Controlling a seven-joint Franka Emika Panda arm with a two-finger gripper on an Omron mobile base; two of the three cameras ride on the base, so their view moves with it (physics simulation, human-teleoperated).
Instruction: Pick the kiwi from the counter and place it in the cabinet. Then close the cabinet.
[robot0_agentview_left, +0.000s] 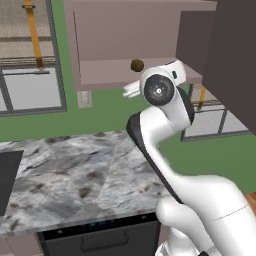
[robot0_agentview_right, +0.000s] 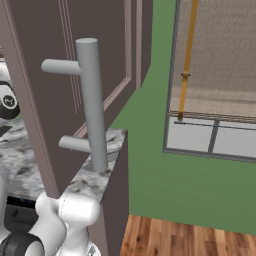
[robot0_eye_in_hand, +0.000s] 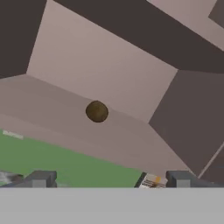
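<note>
Kiwi (robot0_agentview_left: 137, 65), one small round olive-brown ball, resting on the floor of the open dusty mauve-brown wall cabinet (robot0_agentview_left: 125, 35), around the middle of its shelf's depth. Same kiwi (robot0_eye_in_hand: 97, 111) in the hand view, lying alone on the pale cabinet floor, well apart from the back wall and the side wall. One cabinet door (robot0_agentview_right: 75, 90) swung open, recessed-panelled, carrying one long vertical grey bar handle (robot0_agentview_right: 93, 102) on two short grey stand-offs. Two dark finger tips at the bottom of the hand view, one (robot0_eye_in_hand: 40, 178) left and one (robot0_eye_in_hand: 183, 178) right, set wide apart with nothing between them: jaws open, gripper (robot0_eye_in_hand: 112, 179) empty and drawn back from the kiwi, not touching it. One white arm with dark joints (robot0_agentview_left: 165, 130) rising from the lower right of the left base view, its round wrist joint just below and right of the kiwi, in front of the shelf edge. One grey-and-white marbled stone worktop (robot0_agentview_left: 75, 175) with dark veining below the cabinet, with one dark flat panel (robot0_agentview_left: 7, 180) set at its left edge. One dark dishwasher front (robot0_agentview_left: 100, 240) under the worktop's edge. Green wall (robot0_agentview_right: 150, 150) behind. Wire-mesh window panels with one yellow strap each: one (robot0_agentview_left: 27, 35) at upper left, one (robot0_agentview_right: 220, 55) in the right base view. Wooden floor (robot0_agentview_right: 175, 237) at lower right.
</note>
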